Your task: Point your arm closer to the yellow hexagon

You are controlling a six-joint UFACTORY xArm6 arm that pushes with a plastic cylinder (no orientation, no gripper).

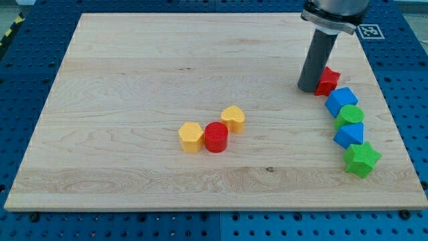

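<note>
A light wooden board [134, 80] lies on a blue table full of little holes. My tip [309, 89] stands near the view's top right, pressed right beside a red block [328, 81], likely because that block sits first in a curved line with a blue block [342, 100], a green round block [350, 116], another blue block [350, 134] and a green star [362, 159]. The rod has nothing to grab with, so it holds nothing. The yellow hexagon [191, 136] sits well apart, toward the middle, down and left of my tip, touching a red cylinder [216, 136]. A yellow heart [233, 118] sits just beside that. I think my tip must slide left and down.
</note>
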